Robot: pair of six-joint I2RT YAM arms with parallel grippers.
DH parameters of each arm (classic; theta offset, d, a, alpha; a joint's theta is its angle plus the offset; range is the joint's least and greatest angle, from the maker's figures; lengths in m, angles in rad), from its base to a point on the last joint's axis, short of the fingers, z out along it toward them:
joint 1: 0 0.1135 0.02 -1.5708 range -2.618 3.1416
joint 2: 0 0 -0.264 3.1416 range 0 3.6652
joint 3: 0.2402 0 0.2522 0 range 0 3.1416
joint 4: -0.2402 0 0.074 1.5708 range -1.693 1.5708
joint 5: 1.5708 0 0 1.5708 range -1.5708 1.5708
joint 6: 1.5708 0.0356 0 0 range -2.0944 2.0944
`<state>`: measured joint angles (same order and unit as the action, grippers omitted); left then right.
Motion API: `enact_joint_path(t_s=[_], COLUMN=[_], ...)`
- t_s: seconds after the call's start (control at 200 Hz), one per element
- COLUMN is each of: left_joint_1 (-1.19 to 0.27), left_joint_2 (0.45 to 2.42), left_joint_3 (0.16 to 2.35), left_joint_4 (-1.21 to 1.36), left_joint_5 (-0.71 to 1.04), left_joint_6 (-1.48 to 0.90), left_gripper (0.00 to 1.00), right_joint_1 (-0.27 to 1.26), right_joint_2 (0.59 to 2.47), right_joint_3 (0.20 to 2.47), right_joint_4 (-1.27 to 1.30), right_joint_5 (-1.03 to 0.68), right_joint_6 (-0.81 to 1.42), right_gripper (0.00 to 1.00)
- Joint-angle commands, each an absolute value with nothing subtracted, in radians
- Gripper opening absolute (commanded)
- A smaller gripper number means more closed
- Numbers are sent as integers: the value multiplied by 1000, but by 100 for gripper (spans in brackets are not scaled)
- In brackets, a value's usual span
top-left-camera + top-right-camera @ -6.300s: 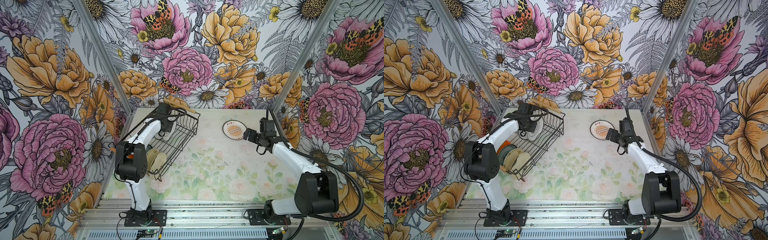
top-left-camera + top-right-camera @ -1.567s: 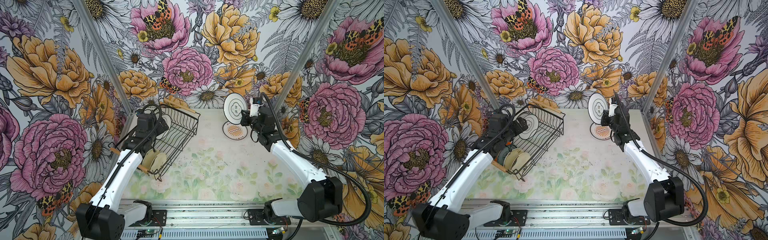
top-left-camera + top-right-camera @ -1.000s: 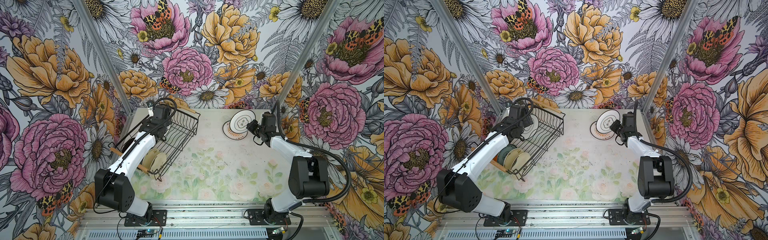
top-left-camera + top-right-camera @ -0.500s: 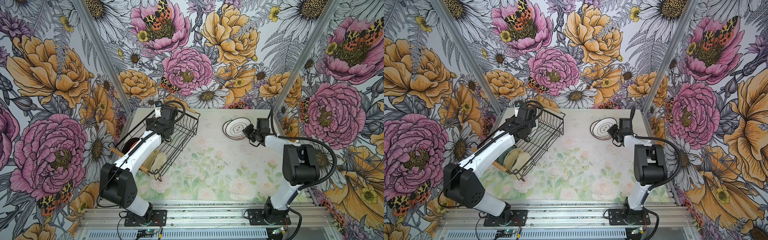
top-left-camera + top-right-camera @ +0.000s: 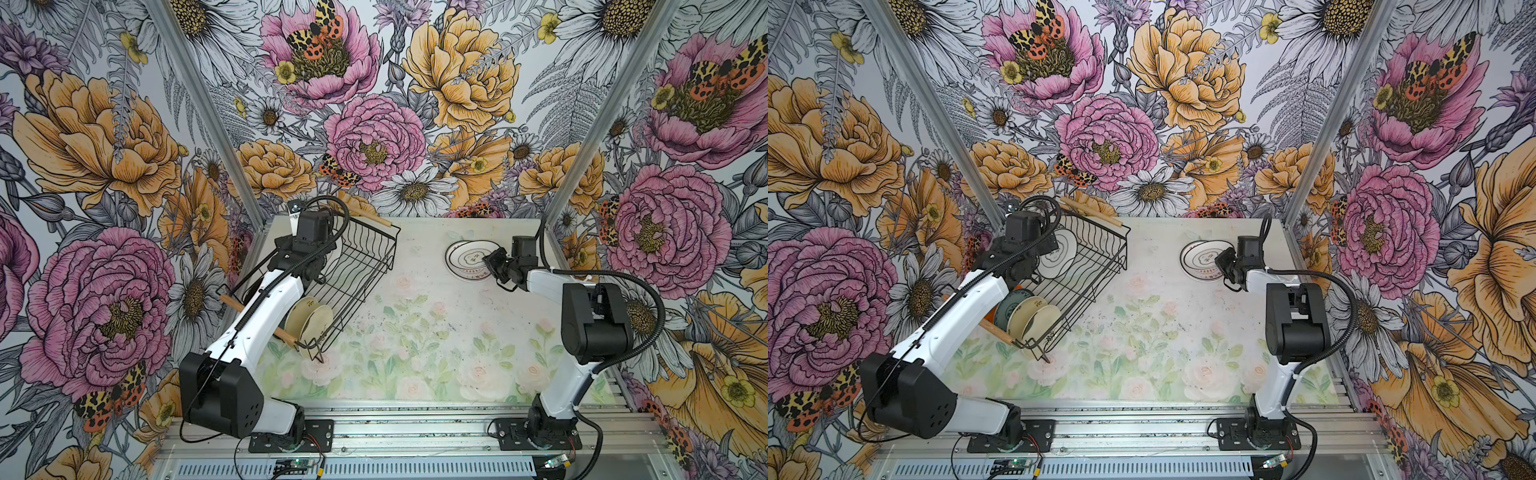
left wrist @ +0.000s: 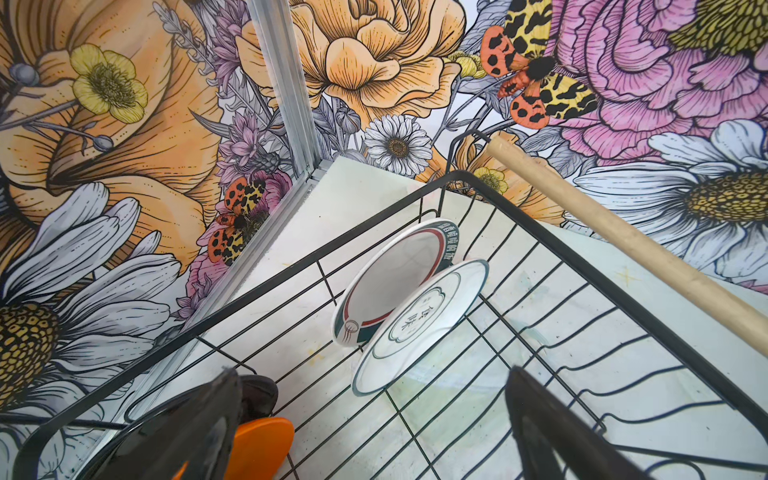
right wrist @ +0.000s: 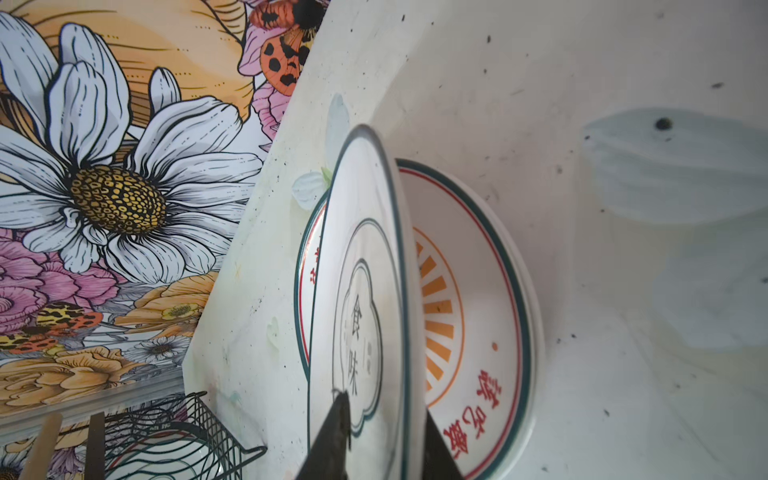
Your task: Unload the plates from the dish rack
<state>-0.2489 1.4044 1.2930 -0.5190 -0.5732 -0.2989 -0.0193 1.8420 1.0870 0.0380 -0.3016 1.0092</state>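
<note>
Top view: dish rack (image 5: 374,249) sits at the far left of the table (image 5: 415,332), and two unloaded plates (image 5: 467,259) overlap to the right. Left wrist: left end effector (image 6: 374,374) is spread wide and empty. A white plate (image 6: 419,328) stands on edge just ahead, slanted across the gap. This side is much the nearer. Right wrist: right end effector (image 7: 384,405) straddles the rim of a tilted plate (image 7: 361,270). Cannot tell if it is clamped or loose.

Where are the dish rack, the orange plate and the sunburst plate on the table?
dish rack (image 5: 360,266), in a top view, wire mesh
orange plate (image 6: 262,446), left wrist view, visible face
sunburst plate (image 7: 469,291), right wrist view, inner face
</note>
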Motion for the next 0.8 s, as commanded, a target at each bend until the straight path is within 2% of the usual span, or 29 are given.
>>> enact_joint_path(t_s=[0.0, 0.155, 0.465, 0.796], left_joint_1=[-220, -213, -211, -210], left_joint_2=[1383, 1382, 1379, 1378], left_joint_3=[1267, 1261, 1275, 1265], left_joint_4=[-495, -496, -500, -501], left_joint_5=[-485, -456, -393, -371], left_joint_6=[-326, -325, -316, -298], left_gripper=[99, 99, 99, 99], right_joint_1=[-17, -7, 42, 76], right_joint_2=[1852, 1854, 1831, 1875], right_joint_3=[1126, 1156, 1235, 1324], right_joint_4=[57, -25, -242, -386], right_joint_5=[-307, -289, -182, -92], right_joint_6=[1009, 973, 888, 808], right_gripper=[30, 38, 45, 61])
